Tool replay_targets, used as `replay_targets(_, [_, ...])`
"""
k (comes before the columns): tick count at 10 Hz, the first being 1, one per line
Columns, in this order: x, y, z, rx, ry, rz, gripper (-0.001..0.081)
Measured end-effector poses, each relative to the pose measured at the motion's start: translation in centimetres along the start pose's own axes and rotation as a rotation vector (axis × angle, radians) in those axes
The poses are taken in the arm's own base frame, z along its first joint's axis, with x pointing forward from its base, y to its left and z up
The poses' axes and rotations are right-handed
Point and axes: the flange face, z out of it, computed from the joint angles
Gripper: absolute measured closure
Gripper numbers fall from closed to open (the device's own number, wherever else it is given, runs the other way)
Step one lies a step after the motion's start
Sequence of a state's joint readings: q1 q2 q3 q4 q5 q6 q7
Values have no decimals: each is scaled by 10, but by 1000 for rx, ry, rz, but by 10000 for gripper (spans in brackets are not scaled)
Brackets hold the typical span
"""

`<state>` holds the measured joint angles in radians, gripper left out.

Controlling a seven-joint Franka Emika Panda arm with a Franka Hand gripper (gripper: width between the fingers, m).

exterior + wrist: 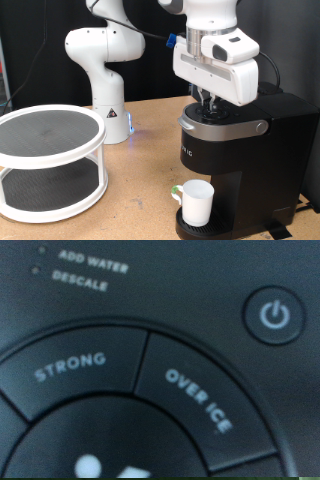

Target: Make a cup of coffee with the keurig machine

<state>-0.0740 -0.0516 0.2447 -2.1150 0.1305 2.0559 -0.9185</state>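
The keurig machine [240, 150] is a black box at the exterior view's right, with a silver-grey lid handle [225, 127]. The white cup [197, 202] stands on its drip tray under the spout, handle towards the exterior view's left. My gripper [211, 103] hangs straight down over the machine's top, its dark fingers right at the button panel. The wrist view is filled by that panel [150, 390]: "STRONG" and "OVER ICE" buttons, a power button [272, 316], and "ADD WATER" and "DESCALE" labels. The fingers do not show there.
A white two-tier round rack [48, 160] with dark mesh shelves stands at the exterior view's left. My own white arm's base [105, 80] stands behind it on the brown table [140, 200]. A dark curtain closes the back.
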Motion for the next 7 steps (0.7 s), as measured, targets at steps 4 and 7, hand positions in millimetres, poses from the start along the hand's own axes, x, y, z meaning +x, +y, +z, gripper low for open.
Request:
replay_targets(4, [-2,-1,8,-2,0,-21,804])
replay_targets(7, [-3,-1,8,1,8,-37,802])
